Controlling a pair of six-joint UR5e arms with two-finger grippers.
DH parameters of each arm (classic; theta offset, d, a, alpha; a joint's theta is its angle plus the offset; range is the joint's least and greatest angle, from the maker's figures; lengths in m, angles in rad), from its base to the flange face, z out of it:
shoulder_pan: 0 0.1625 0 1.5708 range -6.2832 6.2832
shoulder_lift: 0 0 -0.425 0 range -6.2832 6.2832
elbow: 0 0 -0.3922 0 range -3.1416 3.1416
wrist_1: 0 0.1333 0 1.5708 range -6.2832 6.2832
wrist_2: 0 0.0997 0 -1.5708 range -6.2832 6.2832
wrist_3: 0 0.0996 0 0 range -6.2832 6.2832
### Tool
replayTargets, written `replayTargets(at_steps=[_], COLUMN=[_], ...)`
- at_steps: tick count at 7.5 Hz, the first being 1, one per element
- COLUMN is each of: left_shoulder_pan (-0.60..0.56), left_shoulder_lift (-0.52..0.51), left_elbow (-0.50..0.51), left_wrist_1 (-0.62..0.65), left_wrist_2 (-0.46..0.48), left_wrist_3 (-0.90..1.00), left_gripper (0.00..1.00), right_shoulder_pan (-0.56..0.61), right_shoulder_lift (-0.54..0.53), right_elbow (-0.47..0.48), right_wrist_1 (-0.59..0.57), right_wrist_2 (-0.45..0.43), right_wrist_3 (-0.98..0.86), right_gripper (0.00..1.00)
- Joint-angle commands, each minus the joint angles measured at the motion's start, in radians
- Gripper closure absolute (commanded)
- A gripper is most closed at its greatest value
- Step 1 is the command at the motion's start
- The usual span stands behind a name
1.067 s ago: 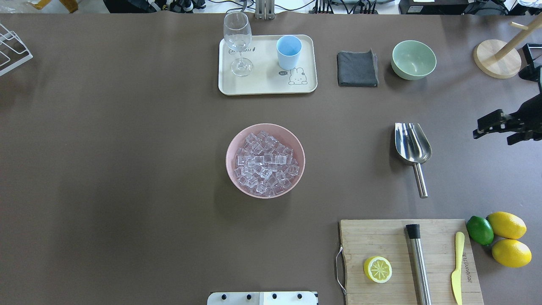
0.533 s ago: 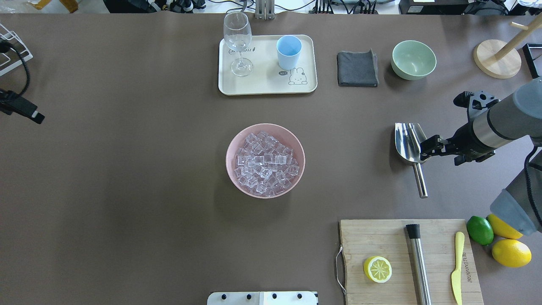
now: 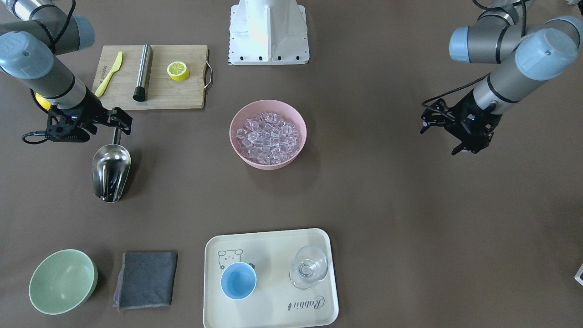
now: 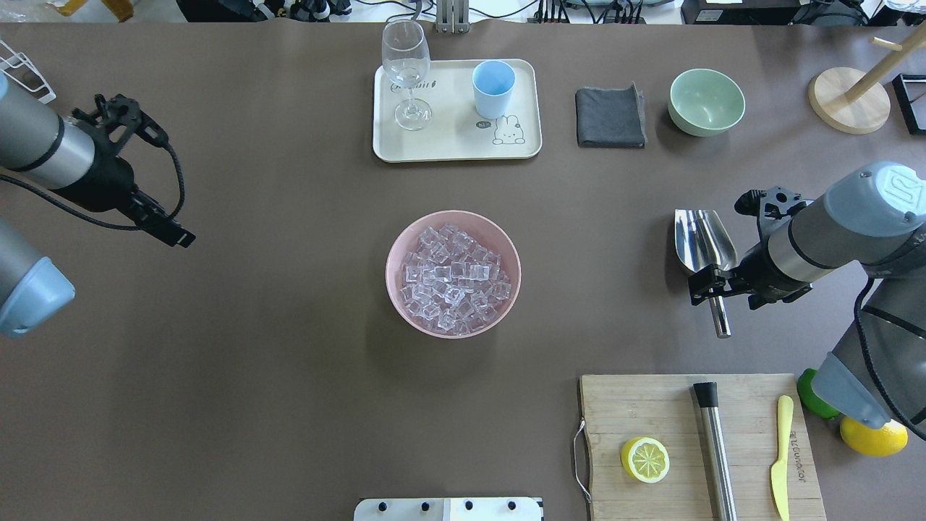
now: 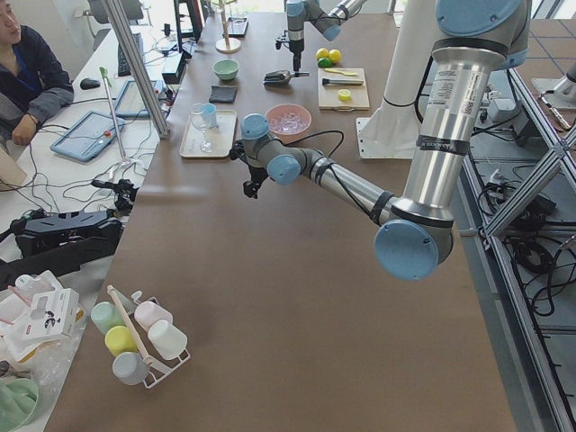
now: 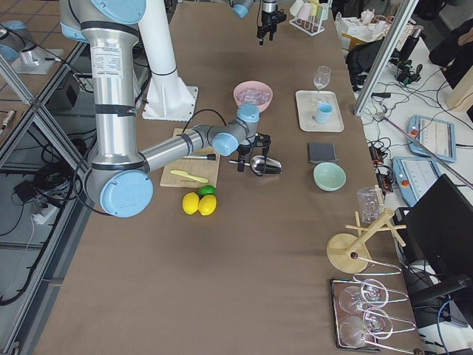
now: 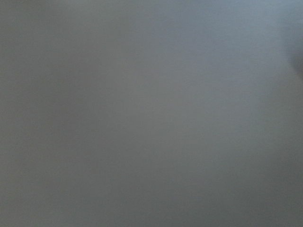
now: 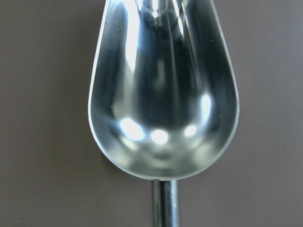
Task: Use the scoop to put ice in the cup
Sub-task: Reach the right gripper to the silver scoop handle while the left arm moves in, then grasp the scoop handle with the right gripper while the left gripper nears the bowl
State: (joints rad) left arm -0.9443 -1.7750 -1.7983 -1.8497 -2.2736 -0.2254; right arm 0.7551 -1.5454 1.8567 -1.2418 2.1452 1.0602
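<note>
The steel scoop (image 4: 703, 242) lies on the table at the right, trough toward the far side, handle toward me; it fills the right wrist view (image 8: 163, 94). My right gripper (image 4: 705, 287) is open and sits low over the handle just behind the trough, its fingers on either side; it also shows in the front-facing view (image 3: 117, 124). The ice (image 4: 452, 278) is heaped in a pink bowl (image 4: 395, 250) at the table's middle. The light-blue cup (image 4: 493, 87) stands upright on a cream tray (image 4: 448, 145) at the far middle. My left gripper (image 4: 181, 235) looks open and empty, well left of the bowl.
A wine glass (image 4: 406, 65) stands on the tray beside the cup. A grey cloth (image 4: 610, 117) and a pale green bowl (image 4: 706, 101) lie far right. A cutting board (image 4: 651, 405) with a half lemon, a steel rod (image 4: 715, 449) and a yellow knife is near right.
My right arm swung in from the right edge and brought its gripper down over the scoop's handle. My left arm came in from the left edge toward the middle.
</note>
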Motion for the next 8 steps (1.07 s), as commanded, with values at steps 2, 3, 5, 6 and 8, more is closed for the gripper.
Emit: replayTargets(at_steps=[2, 3, 5, 6, 8], left_shoulder_pan=[0.195, 0.270, 0.279, 0.280, 0.286], left_shoulder_lift=[-0.102, -0.127, -0.173, -0.193, -0.216], left_elbow=[-0.026, 0.005, 0.080, 0.118, 0.178], left_wrist_1=[-0.072, -0.141, -0.210, -0.286, -0.411], left_wrist_2=[0.019, 0.028, 0.153, 0.154, 0.187], left_wrist_3=[0.003, 0.005, 0.014, 0.014, 0.017], left_gripper=[0.02, 0.02, 0.02, 0.02, 0.02], right_shoulder_pan=[-0.034, -0.036, -0.036, -0.036, -0.036], right_shoulder_lift=[0.001, 0.002, 0.005, 0.005, 0.005], right_elbow=[-0.014, -0.020, -0.019, -0.019, -0.021], right_wrist_1=[-0.008, -0.007, -0.008, -0.008, -0.007], right_wrist_2=[-0.011, -0.022, -0.028, -0.033, -0.009], right_wrist_3=[-0.009, -0.011, -0.008, -0.008, -0.011], right_gripper=[0.06, 0.14, 0.92, 1.00, 1.00])
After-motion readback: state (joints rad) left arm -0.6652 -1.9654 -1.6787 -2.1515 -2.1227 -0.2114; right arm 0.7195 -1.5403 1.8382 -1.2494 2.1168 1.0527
